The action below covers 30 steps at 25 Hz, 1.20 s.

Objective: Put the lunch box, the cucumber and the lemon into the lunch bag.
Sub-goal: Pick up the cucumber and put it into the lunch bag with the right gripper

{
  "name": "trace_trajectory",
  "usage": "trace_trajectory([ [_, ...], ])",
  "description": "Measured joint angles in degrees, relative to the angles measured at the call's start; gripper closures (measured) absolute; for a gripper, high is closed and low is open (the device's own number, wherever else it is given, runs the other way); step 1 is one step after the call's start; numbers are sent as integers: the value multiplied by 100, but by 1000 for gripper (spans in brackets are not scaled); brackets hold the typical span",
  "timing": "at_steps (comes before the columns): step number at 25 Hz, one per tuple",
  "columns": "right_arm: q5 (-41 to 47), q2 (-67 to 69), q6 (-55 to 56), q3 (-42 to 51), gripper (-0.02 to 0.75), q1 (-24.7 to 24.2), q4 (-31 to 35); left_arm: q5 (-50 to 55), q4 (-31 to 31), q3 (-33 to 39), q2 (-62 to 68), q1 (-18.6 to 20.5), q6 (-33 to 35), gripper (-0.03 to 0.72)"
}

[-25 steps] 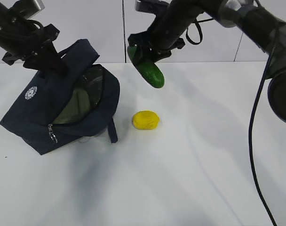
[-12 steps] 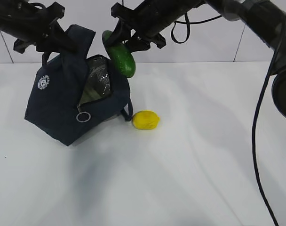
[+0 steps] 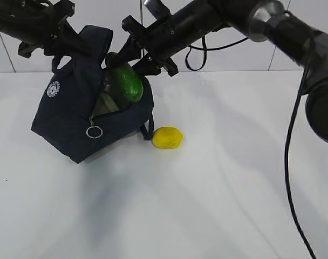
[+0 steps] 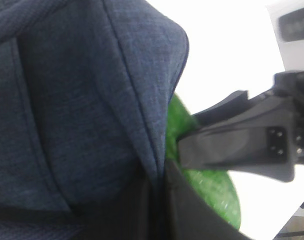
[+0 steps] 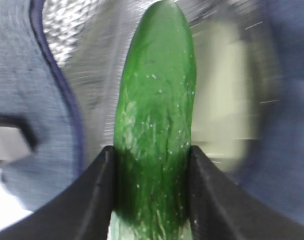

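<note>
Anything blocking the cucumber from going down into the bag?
Nothing visible does. The right gripper holds the cucumber at the lunch bag mouth, held open by the left gripper. The lunch box lies deeper inside.

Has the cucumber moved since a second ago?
Yes. The cucumber, held in the right claw, has gone left: it was above and right of the lemon, which stayed put; now it pokes into the lunch bag mouth.

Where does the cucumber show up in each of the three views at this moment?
Exterior view: cucumber upper left of centre, at the lunch bag's opening, in the right hand.
Left wrist view: green patch lower right, behind the bag's edge.
Right wrist view: centre, between the black fingers.
Shared landmark: the navy bag fabric.
</note>
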Motion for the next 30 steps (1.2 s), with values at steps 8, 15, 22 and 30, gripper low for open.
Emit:
trace_trajectory([
  [8, -182, 552, -268, 11, 424, 11, 782, 35, -2, 0, 0, 0, 39, 685],
  [15, -767, 589, -329, 11, 339, 11, 800, 97, -12, 0, 0, 0, 80, 685],
  [22, -634, 622, -380, 11, 215, 53, 800, 97, -12, 0, 0, 0, 118, 685],
  [30, -144, 622, -664, -722, 206, -156, 470, 110, -12, 0, 0, 233, 128, 685],
])
